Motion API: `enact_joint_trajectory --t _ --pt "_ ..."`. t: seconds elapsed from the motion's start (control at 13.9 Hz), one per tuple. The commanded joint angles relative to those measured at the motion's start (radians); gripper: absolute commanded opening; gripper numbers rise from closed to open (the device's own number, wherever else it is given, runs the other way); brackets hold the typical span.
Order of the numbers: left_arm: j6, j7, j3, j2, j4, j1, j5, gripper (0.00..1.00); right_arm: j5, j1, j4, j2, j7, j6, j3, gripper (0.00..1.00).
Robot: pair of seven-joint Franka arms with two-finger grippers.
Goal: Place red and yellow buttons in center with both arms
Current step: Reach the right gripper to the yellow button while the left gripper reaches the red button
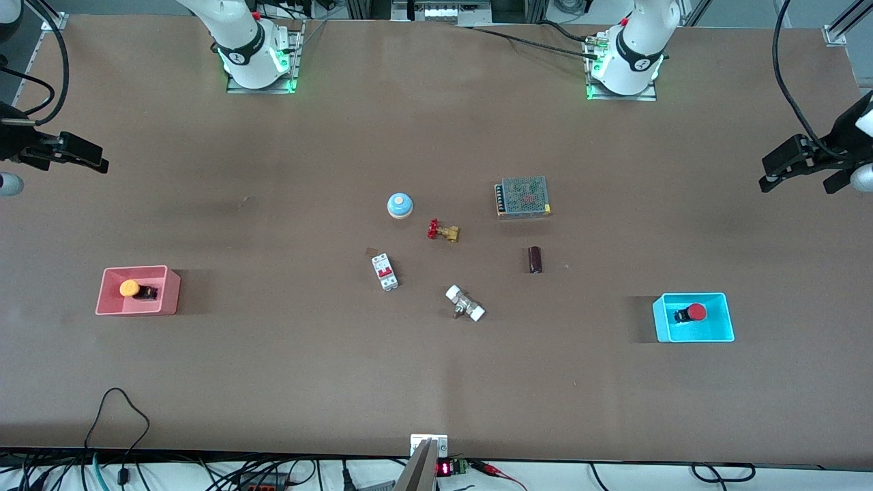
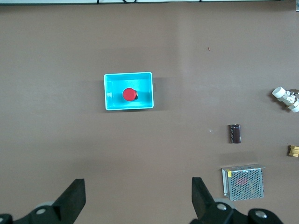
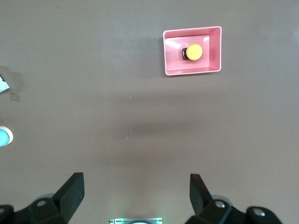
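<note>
The red button [image 1: 696, 312] lies in a cyan bin [image 1: 692, 337] toward the left arm's end of the table; it also shows in the left wrist view [image 2: 129, 94], inside the bin [image 2: 128, 74]. The orange-yellow button [image 1: 129, 288] lies in a pink bin [image 1: 133, 308] toward the right arm's end, also in the right wrist view [image 3: 194, 52], within that bin [image 3: 192, 71]. My left gripper [image 1: 764, 174] [image 2: 138, 186] is open and empty, high over the table's end. My right gripper [image 1: 102, 158] [image 3: 135, 183] is open and empty over the other end. The brown table center [image 1: 436, 273] is bare between small parts.
Around the center stand a blue dome [image 1: 400, 205], a red-handled brass valve [image 1: 442, 231], a white breaker [image 1: 385, 271], a white-capped fitting [image 1: 465, 303], a dark cylinder [image 1: 535, 260] and a mesh-covered power supply [image 1: 523, 196]. Cables hang along the table's near edge.
</note>
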Motion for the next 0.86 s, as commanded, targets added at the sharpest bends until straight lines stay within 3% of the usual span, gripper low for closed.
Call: enact_joint_trajectory --t 0.0,0.36,0.79 --pt "0.003 0.022 -0.002 -0.009 -0.004 0.004 -0.014 1.00 -0.005 -0.003 -0.029 -0.038 -0.001 -0.011 0.004 1.00" --pt "0.048 0.024 -0.002 0.023 -0.020 0.005 -0.014 1.00 -0.010 -0.010 -0.026 -0.020 -0.011 0.004 0.002 1.00" --pt "0.254 0.085 0.011 0.244 -0.019 0.033 0.001 1.00 -0.019 -0.105 -0.024 0.210 -0.111 0.224 0.002 1.00"
